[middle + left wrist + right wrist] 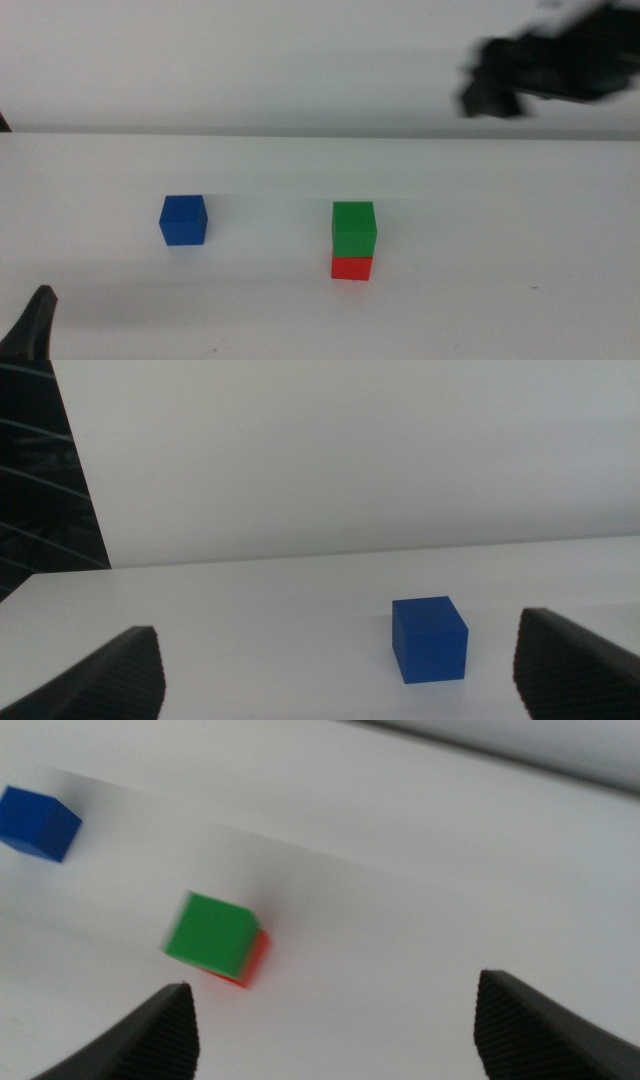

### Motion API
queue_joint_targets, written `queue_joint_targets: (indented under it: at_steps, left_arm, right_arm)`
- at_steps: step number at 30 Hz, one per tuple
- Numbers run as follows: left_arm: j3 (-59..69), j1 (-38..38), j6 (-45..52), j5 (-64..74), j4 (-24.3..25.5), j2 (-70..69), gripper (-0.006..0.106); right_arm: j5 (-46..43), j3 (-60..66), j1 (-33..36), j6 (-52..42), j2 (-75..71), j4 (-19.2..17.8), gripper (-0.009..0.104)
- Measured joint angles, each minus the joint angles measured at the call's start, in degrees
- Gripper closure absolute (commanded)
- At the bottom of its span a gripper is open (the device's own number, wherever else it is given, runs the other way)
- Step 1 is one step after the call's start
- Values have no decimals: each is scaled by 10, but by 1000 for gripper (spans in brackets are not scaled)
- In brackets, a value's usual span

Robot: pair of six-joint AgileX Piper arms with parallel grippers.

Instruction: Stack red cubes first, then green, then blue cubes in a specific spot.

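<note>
The green cube (354,229) sits on top of the red cube (351,268) right of the table's middle. The blue cube (183,220) stands alone on the white table to their left. My right gripper (495,92) is blurred, high at the upper right, away from the stack; its wrist view shows its jaws wide apart and empty (335,1030), with the green cube (211,933) over the red cube (250,963) below. My left gripper (35,325) waits at the bottom left corner, open and empty (340,680), facing the blue cube (430,639).
The white tabletop (500,300) meets a pale back wall (250,60). A dark slatted surface (40,480) shows at the side in the left wrist view.
</note>
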Motion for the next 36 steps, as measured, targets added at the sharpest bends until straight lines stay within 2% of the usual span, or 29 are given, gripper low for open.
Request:
queue_joint_targets:
  at_steps: [3, 7, 10, 12, 24, 29, 36]
  left_arm:
    - [0, 0, -1, 0, 0, 0, 7]
    - [0, 0, -1, 0, 0, 0, 7]
    - [0, 0, -1, 0, 0, 0, 7]
    - [0, 0, -1, 0, 0, 0, 7]
    - [0, 0, -1, 0, 0, 0, 7]
    - [0, 0, -1, 0, 1, 0, 7]
    - [0, 0, -1, 0, 1, 0, 7]
  right_arm:
    - [-66, 119, -39, -71, -125, 41, 20]
    - [-137, 273, -48, -189, -274, 106, 20]
    - [-148, 351, -48, -277, -355, 152, 14]
    - [-148, 375, -48, -303, -382, 165, 11]
    - [-161, 387, -47, -315, -407, 215, 10]
    - [-162, 387, -13, -315, -407, 213, 10]
    - [-185, 387, 23, -293, -407, 183, 10]
